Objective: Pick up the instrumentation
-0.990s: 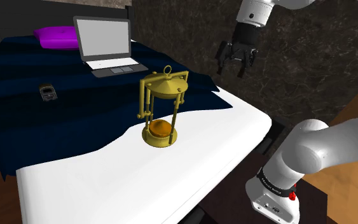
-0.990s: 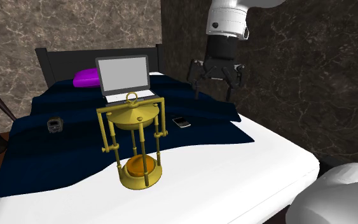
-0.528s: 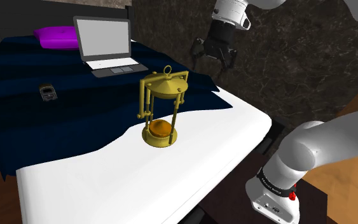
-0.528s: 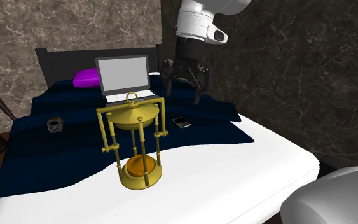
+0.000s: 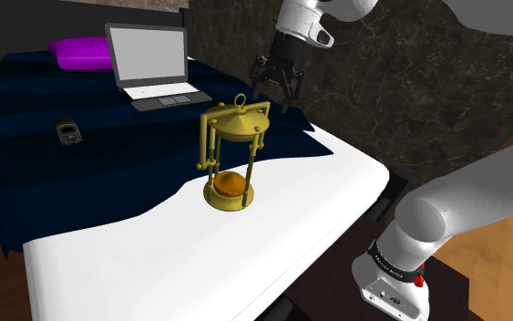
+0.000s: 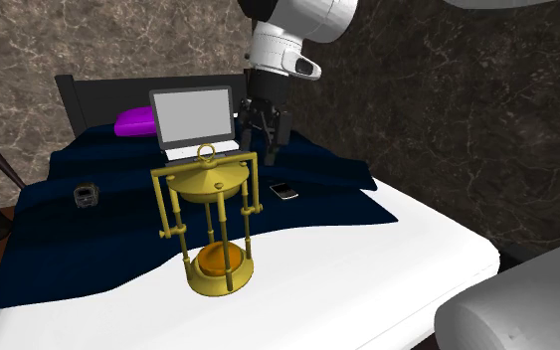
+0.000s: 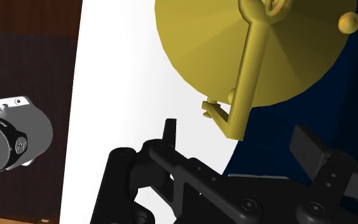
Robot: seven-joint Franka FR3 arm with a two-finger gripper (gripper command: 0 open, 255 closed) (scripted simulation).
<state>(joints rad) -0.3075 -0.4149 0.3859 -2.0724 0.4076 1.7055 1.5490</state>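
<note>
Dark marbled walls behind a white bed.

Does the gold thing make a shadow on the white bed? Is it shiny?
Shoulder view: the gold instrument casts no shadow I can see on the white sheet. Second exterior view: the sheet beside it is evenly white. Wrist view: its top looks plain yellow, without glare.

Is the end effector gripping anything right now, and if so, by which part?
Nothing is held: the end effector hangs open in the air, clear of the brass hourglass.
</note>
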